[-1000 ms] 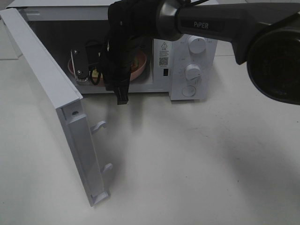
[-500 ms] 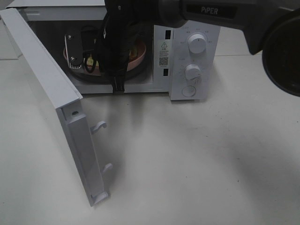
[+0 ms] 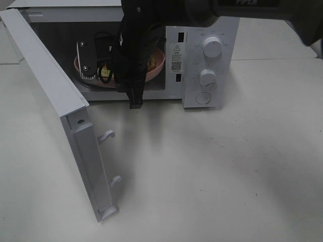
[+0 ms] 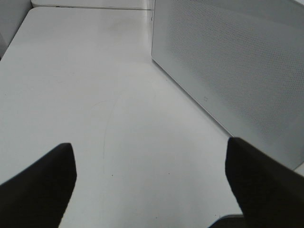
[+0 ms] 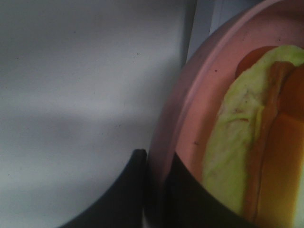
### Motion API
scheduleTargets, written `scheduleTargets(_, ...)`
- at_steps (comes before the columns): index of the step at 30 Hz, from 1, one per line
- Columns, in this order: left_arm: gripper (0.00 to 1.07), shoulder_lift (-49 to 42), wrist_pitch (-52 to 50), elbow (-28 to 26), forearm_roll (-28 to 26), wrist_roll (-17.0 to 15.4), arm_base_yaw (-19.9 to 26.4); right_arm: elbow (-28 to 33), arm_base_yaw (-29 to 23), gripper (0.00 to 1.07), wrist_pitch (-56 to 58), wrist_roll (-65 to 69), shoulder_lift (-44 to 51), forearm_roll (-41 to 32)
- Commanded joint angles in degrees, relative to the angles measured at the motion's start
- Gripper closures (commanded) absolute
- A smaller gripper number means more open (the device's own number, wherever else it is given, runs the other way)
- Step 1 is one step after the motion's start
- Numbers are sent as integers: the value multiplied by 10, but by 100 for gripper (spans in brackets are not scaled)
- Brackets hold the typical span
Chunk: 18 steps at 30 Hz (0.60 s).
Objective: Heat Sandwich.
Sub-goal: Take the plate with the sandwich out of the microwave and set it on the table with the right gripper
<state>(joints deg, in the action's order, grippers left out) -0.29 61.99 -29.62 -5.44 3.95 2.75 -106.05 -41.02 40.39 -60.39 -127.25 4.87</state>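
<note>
- Right gripper (image 5: 156,190): fingers clamped on the rim of the pink plate (image 5: 190,95), one finger outside the rim and one inside, per the right wrist view. In the high view the gripper and its arm hang in the mouth of the microwave (image 3: 209,60).
- Sandwich (image 5: 256,142): lies on the plate, pale yellow-green filling and tan crust toward the camera. Plate and sandwich sit inside the microwave cavity, largely hidden by the arm in the high view.
- Change: half a second ago the plate sat further back on the dark turntable; it now sits slightly nearer the front and further right, and the wrist has backed toward the opening. Judgement: placement is being adjusted, not finished; the plate is not yet let go.
- Left gripper (image 4: 149,185): fingers spread wide, holding nothing, above bare table beside the microwave's perforated side wall.
- Door (image 3: 65,116): swung fully open to the left, latch hooks exposed. Closing it and setting the two dials are not yet done.
- Surface: plain white table (image 3: 217,171), matte, with soft arm shadows. Room beyond the table is not visible.
</note>
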Motion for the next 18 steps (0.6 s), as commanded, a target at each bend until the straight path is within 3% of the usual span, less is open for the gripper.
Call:
scheduleTargets(1, 26, -4, -7, 1, -1, -3, -3, 33, -5, 107, -37, -1, 40, 11)
scheduleTargets(5, 26, -4, -7, 1, -1, -3, -3, 111, -11, 107, -75, -17, 87, 23)
scheduleTargets(18, 26, -4, -7, 1, -1, -3, -3, 249, -19, 107, -111, -43, 179, 22)
